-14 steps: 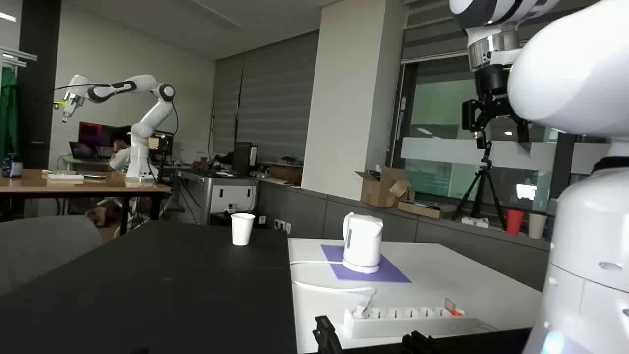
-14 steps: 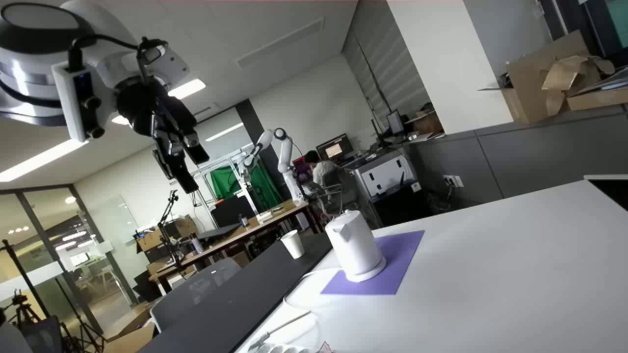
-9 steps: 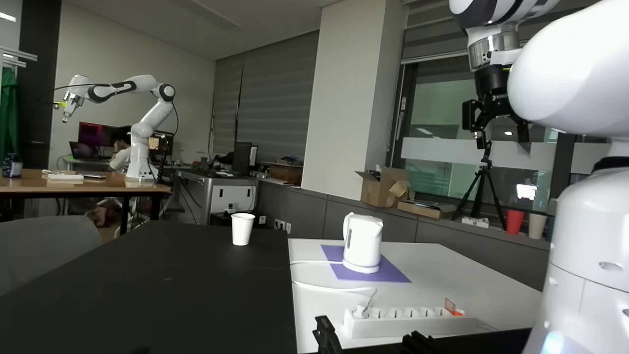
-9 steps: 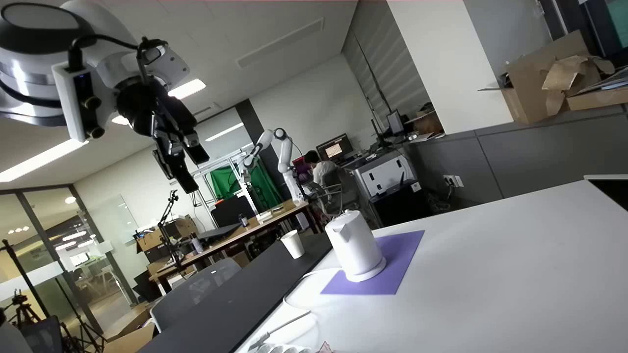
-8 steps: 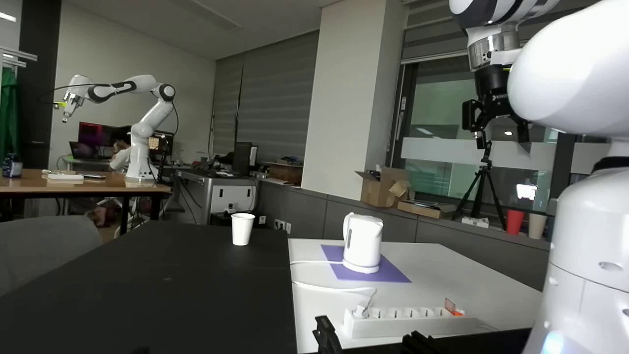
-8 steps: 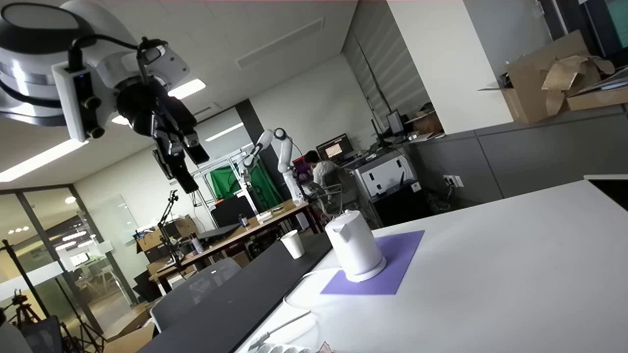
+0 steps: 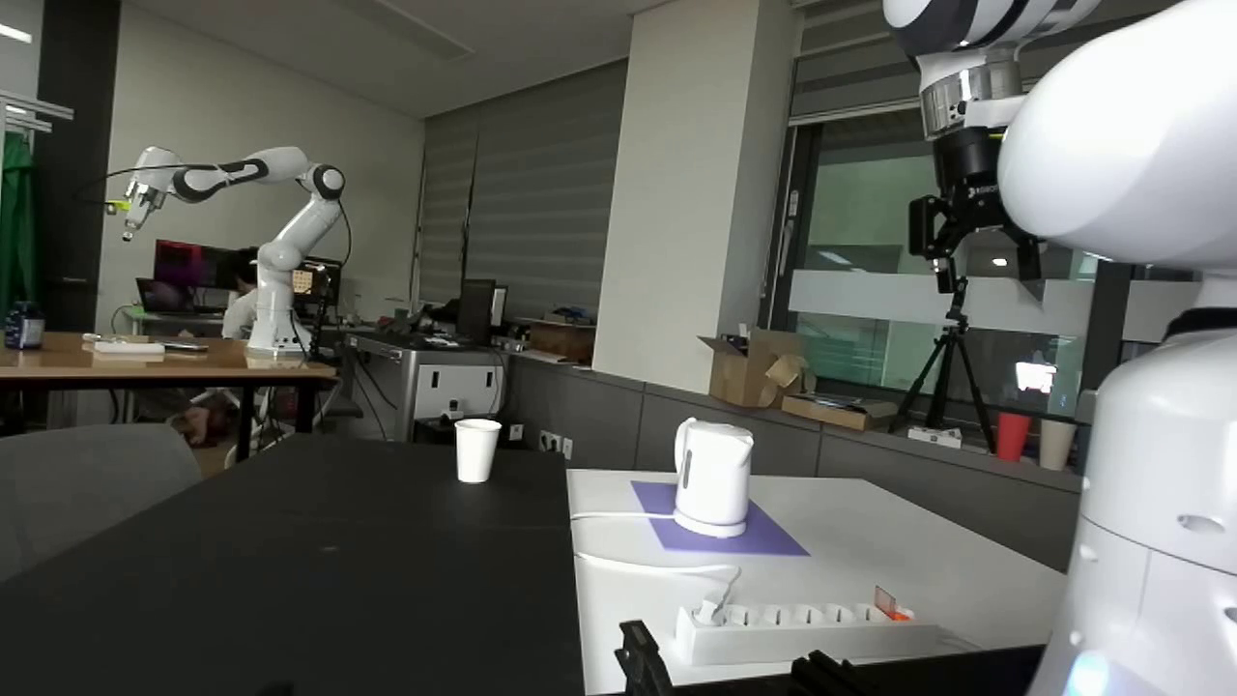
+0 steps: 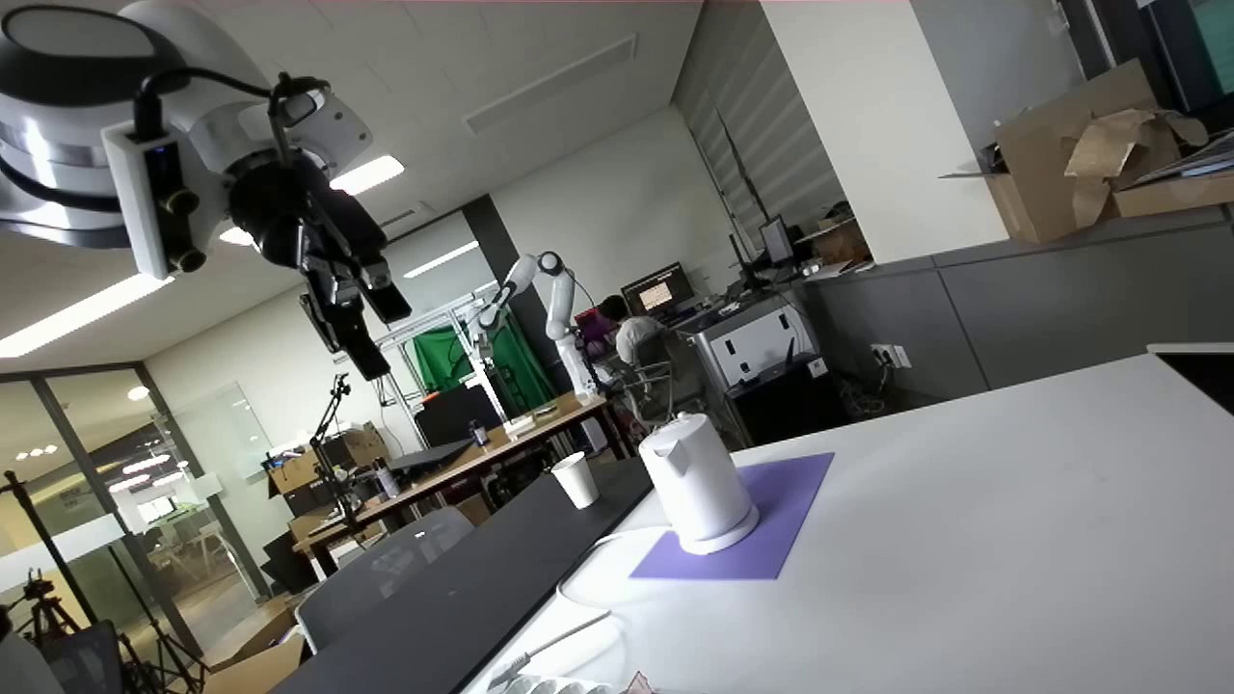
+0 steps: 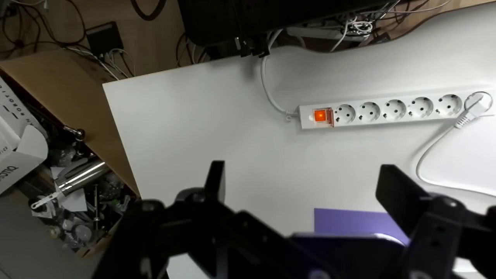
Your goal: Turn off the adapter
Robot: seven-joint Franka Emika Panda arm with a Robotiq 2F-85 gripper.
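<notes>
The adapter is a long white power strip (image 9: 376,113) on the white table, with a row of round sockets. Its switch (image 9: 320,115) glows orange, and a small clear cover (image 9: 330,117) stands up beside it. The strip shows whole in an exterior view (image 7: 802,640); only a sliver of it shows at the bottom edge of an exterior view (image 8: 554,686). A white plug (image 9: 478,104) sits in the end socket away from the switch. My gripper (image 9: 302,172) is open and empty. It hangs high above the table, apart from the strip, and shows in both exterior views (image 7: 988,275) (image 8: 383,334).
A white kettle (image 7: 713,474) stands on a purple mat (image 7: 773,539) behind the strip. A white paper cup (image 7: 475,450) stands on the black table (image 7: 290,580). A cable (image 9: 420,166) runs from the plug. An open cardboard box (image 9: 83,97) lies beyond the table edge.
My arm, the gripper and the adapter have not moved. Only the person in the background has shifted slightly.
</notes>
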